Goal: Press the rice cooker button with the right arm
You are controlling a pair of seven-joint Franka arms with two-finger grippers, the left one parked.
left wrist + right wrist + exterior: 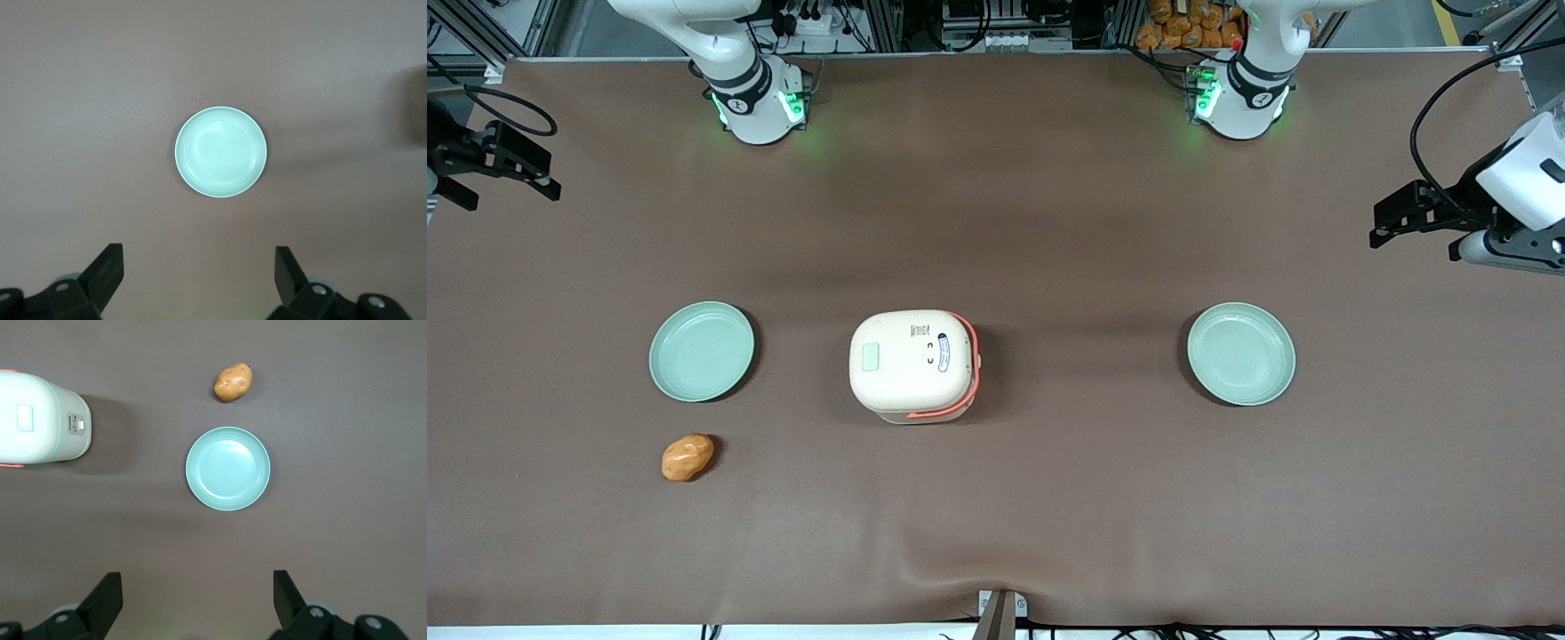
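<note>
The cream-white rice cooker [914, 364] stands shut in the middle of the table, with its coral-orange handle [967, 373] on the side toward the parked arm. The pale green button [870, 357] sits on the lid, on the side toward the working arm. The cooker [37, 417] and its button [25, 417] also show in the right wrist view. My right gripper [547, 169] hovers high at the working arm's end of the table, well away from the cooker. It is open and empty [197, 583], with only bare table between its fingers.
A pale green plate [702, 350] lies beside the cooker toward the working arm, below my gripper [227, 468]. A potato [687, 457] lies nearer the front camera than that plate. A second pale green plate [1241, 353] lies toward the parked arm's end.
</note>
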